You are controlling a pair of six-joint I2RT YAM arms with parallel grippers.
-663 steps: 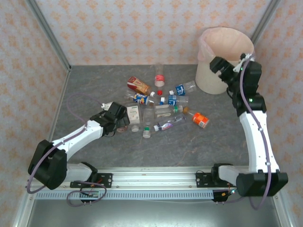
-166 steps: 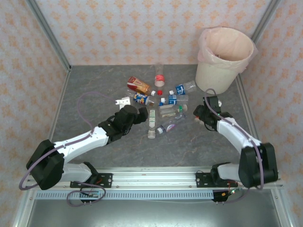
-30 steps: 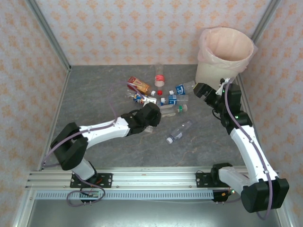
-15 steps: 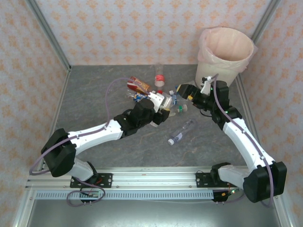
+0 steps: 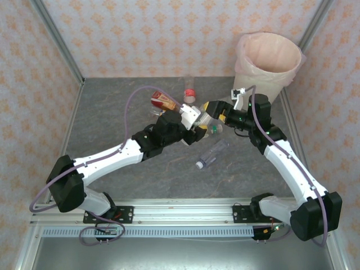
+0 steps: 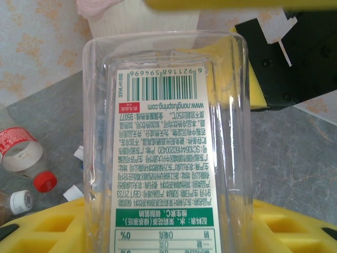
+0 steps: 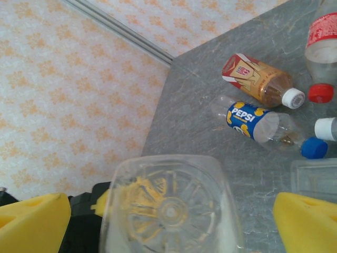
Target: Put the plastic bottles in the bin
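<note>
Bolted to the silver aluminium rail, the left arm and right arm share one build: rounded white link shells between chunky black joint housings, with black bases at the rail. A thin lilac cable loops loosely along each arm, away from the rail. The right gripper has bright yellow fingers.

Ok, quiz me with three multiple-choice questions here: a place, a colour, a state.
1. Where is the bin? A far right corner; B near left corner; C centre.
2. Pepsi bottle's cap colour? A red; B blue; C green.
3. The right hand is? A shut on a lid; B open around the clear bottle's base; C inside the bin.
Answers: A, it stands at the table's far right; B, the cap shows blue; B, its fingers flank the base, apart.
</note>
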